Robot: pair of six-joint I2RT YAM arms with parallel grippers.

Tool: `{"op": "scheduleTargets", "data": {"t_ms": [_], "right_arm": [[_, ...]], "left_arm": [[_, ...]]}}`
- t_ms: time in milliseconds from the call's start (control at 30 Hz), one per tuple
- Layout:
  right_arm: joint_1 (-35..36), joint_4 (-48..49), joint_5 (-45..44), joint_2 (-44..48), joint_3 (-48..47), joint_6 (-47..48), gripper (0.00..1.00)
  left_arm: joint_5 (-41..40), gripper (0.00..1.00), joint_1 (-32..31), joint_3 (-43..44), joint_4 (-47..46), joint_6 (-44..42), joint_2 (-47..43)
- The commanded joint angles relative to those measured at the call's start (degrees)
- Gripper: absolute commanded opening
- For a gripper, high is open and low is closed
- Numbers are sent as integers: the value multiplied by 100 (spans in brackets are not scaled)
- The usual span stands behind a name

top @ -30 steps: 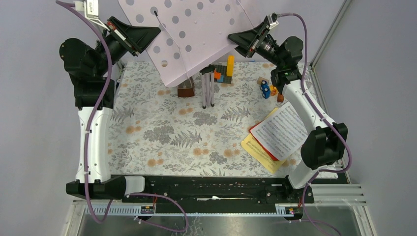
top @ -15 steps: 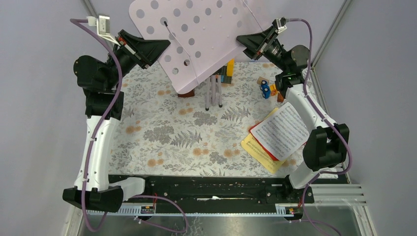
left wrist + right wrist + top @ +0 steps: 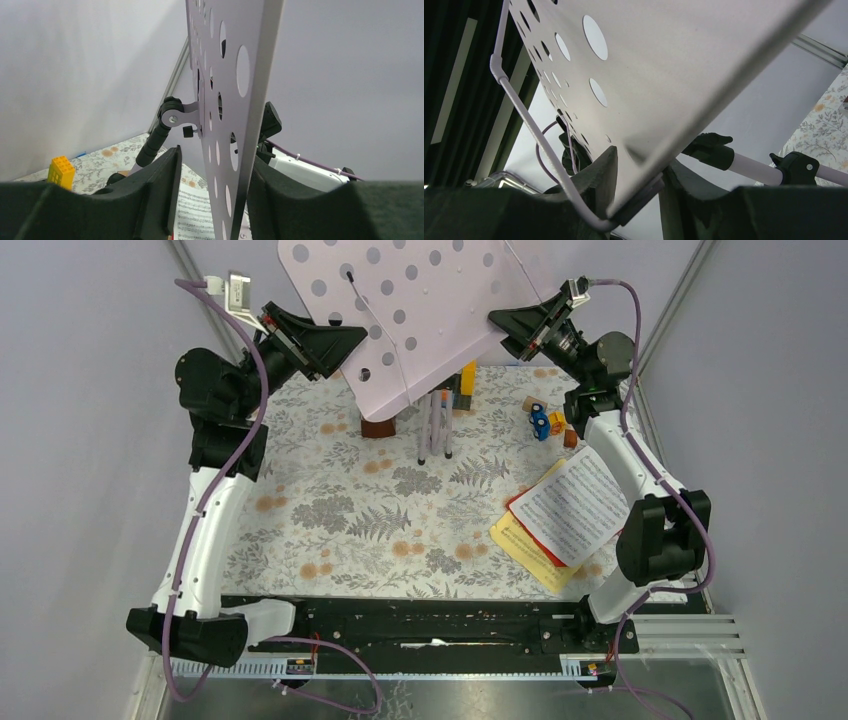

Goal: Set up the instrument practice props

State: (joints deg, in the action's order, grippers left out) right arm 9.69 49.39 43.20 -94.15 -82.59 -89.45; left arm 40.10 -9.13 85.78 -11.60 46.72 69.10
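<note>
Grey-and-orange floral cloth covers our desk (image 3: 330, 510), and above its far edge, near the middle, we see the pale pink perforated panel (image 3: 420, 310) raised clear of the cloth and tilted, with a thin wire running across its face. Our left pincer (image 3: 345, 340) reaches in at the panel's left side. From the left wrist, its jaws straddle the panel's edge (image 3: 235, 100) with one finger (image 3: 265, 195) against it. A slit shows between the panel and the other finger, so we cannot tell whether this grip is tight. Our right pincer (image 3: 497, 320) is at the panel's right side. From the right wrist, its jaws are narrowed onto the panel's lower lip (image 3: 664, 65) with no gap visible, the wire passing just beside them. The lilac tripod (image 3: 437, 425) hangs below the panel with its legs folded together, pointing down toward the cloth. We cannot tell whether its feet touch. By the right edge, toward the near right corner, the white page (image 3: 580, 505) lies on the red page (image 3: 518, 508), and both lie on the yellow page (image 3: 525, 545). Orange-yellow toy blocks (image 3: 466, 380) stand at the far edge behind the tripod, partly hidden by the panel.
</note>
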Motion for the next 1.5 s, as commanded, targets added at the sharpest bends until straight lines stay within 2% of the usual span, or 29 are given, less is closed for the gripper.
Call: {"op": "scheduleTargets", "data": {"t_ms": [0, 133, 200, 233, 267, 400, 433, 500, 633, 700, 900, 1000, 1100, 1267, 1467], "right_arm": [[-64, 984, -237, 108, -310, 285, 0], [-64, 836, -167, 101, -310, 348, 0], [-64, 728, -62, 82, -380, 423, 1], [-64, 637, 3, 81, -422, 499, 6], [-64, 559, 52, 92, -448, 596, 14], [-105, 390, 282, 161, -309, 974, 55], [-131, 391, 334, 178, -250, 1058, 61], [-178, 395, 440, 198, -151, 1223, 73], [-347, 432, 622, 287, 4, 1557, 85], [-450, 579, 738, 344, 83, 1592, 98], [-752, 976, 1135, 653, 617, 1675, 100], [-810, 973, 1440, 891, 945, 2113, 99], [-796, 23, 1540, 1327, 1436, 3598, 95], [-466, -1937, 1250, 1580, 1761, 6773, 92], [274, -2319, 783, 963, 1852, 8833, 87]], "left_arm": [[-170, 47, -112, 48, -126, -198, 54], [-168, 24, -180, 87, -130, -247, 127], [-168, 7, -207, 94, -124, -251, 159], [-171, 0, -212, 97, -124, -239, 165], [-183, 0, -212, 74, -112, -234, 157], [-379, 0, -221, 140, 85, -269, 139], [-409, 0, -221, 179, 148, -266, 157], [-427, 0, -221, 289, 230, -296, 209], [-536, 0, -228, 499, 400, -374, 307], [-601, 0, -229, 578, 504, -386, 348], [-845, 0, -229, 745, 802, -462, 414], [-864, 0, -230, 812, 839, -438, 461], [-854, 0, -230, 877, 873, -432, 464], [-768, 0, -222, 951, 940, -387, 449], [-730, 0, -213, 954, 978, -355, 444]]}}
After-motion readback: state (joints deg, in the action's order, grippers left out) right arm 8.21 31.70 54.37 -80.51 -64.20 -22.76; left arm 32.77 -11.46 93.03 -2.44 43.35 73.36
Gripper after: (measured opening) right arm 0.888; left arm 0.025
